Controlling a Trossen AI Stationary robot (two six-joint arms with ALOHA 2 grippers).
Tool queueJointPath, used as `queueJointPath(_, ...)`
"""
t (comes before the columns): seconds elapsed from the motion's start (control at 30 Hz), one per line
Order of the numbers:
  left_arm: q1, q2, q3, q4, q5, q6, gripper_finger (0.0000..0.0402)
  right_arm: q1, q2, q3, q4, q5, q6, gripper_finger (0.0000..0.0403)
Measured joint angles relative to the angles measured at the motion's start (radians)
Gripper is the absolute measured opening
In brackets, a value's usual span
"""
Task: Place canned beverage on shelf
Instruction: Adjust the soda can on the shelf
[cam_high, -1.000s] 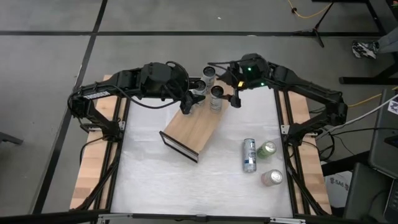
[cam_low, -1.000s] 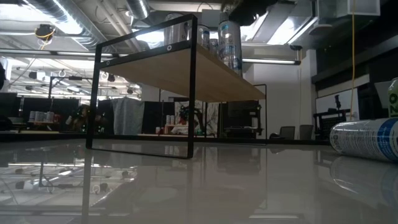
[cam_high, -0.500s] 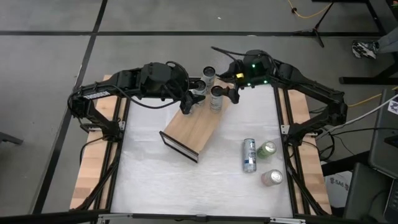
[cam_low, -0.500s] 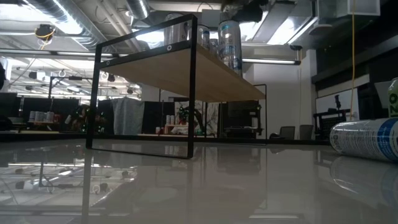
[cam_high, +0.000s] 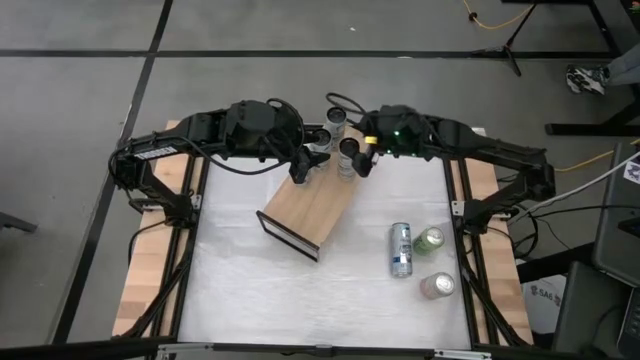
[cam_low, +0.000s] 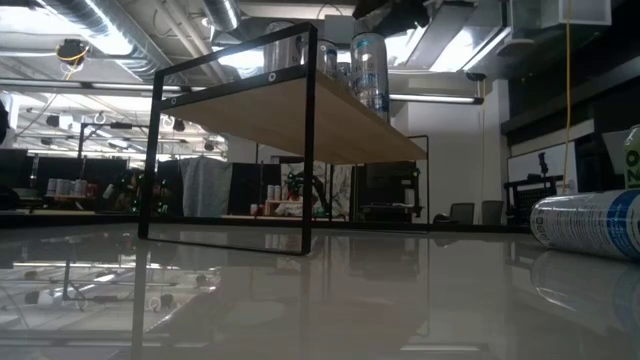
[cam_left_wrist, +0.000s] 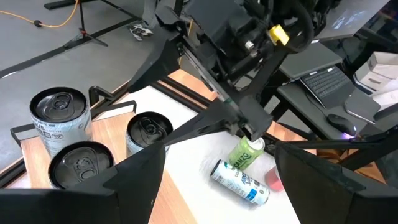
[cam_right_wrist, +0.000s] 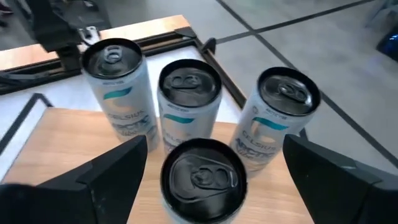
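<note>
Hovering with its jaws spread wide, the right gripper hangs just above the nearest can, one of four upright cans clustered at the far end of the shelf. The left gripper, at about nine o'clock from that cluster, also stands open over the shelf with nothing between its fingers. The shelf lies slantwise on the white table. Toward four o'clock, well apart, a can lies on its side beside a green can and a pink can.
</note>
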Motion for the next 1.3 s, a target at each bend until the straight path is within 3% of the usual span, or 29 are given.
queueJointPath(0.33,0.0,0.0,0.0,0.0,0.0,0.0,0.0299,0.006,0.004,0.0,0.001,0.049,0.048,0.0365)
queueJointPath(1.3,0.0,0.0,0.0,0.0,0.0,0.0,0.0299,0.006,0.071,-0.001,-0.049,0.045,0.074,0.0365)
